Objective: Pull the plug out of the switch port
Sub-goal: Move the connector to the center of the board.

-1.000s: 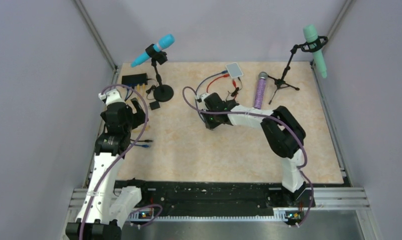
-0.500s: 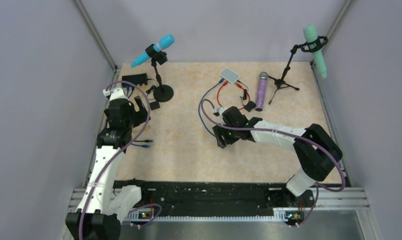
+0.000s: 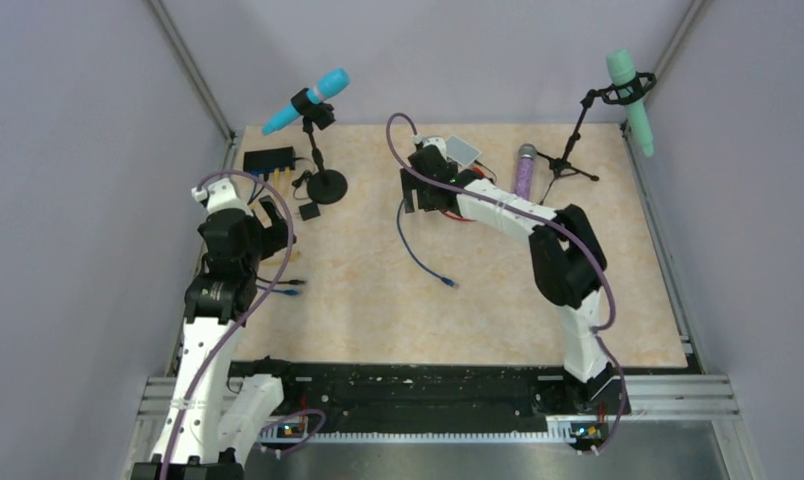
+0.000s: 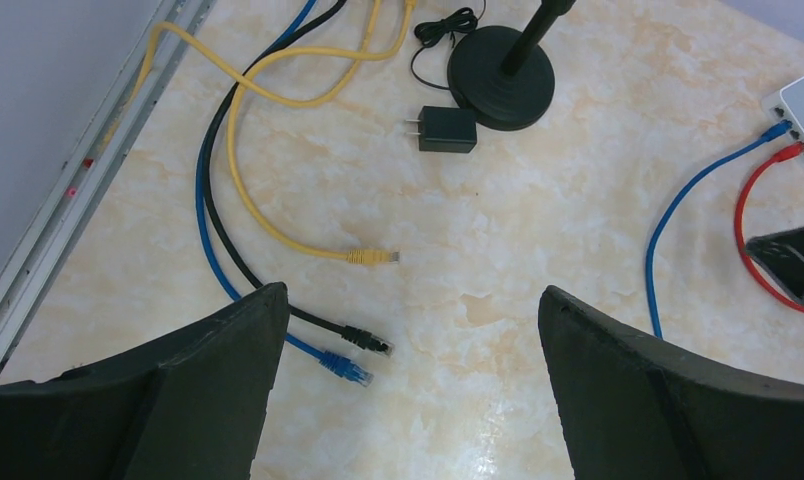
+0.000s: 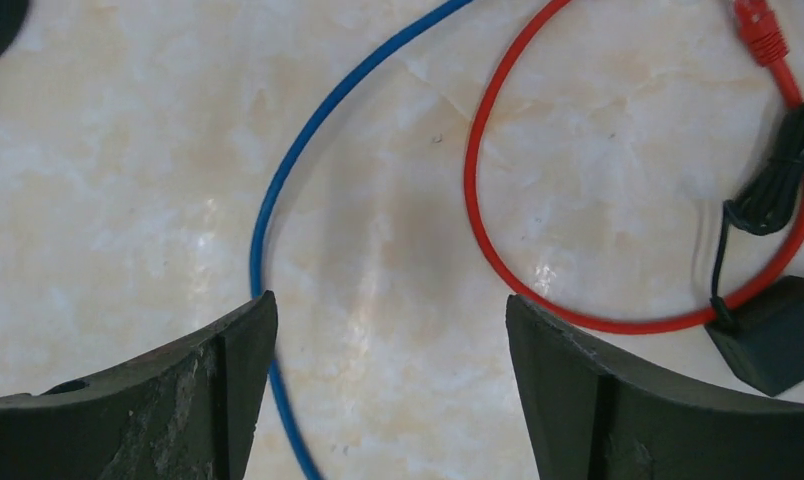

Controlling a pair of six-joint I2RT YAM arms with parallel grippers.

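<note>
The switch [image 3: 268, 158] is a flat black box at the back left, with yellow, blue and black cables leaving its front edge; the plugs in its ports are too small to make out. My left gripper [image 3: 270, 216] hovers open in front of it, holding nothing. In the left wrist view my left gripper [image 4: 408, 297] hangs over bare table near three loose cable ends: yellow [image 4: 373, 257], black [image 4: 368, 342] and blue [image 4: 346, 367]. My right gripper [image 3: 415, 193] stands open near the back middle. Below my right gripper [image 5: 388, 302] run a blue cable [image 5: 278, 200] and a red cable [image 5: 475, 200].
A pale grey network box sits just behind the right gripper. The blue cable's free end [image 3: 448, 284] lies mid-table. A microphone stand base [image 3: 326, 185] and a small black adapter [image 3: 309, 211] sit right of the switch. Another stand [image 3: 568, 165] and a purple microphone [image 3: 523, 170] are at back right.
My right gripper has opened and let go of the blue cable, whose end now lies mid-table. That arm swung forward, then back toward the grey network box. The left arm shifted only slightly.
</note>
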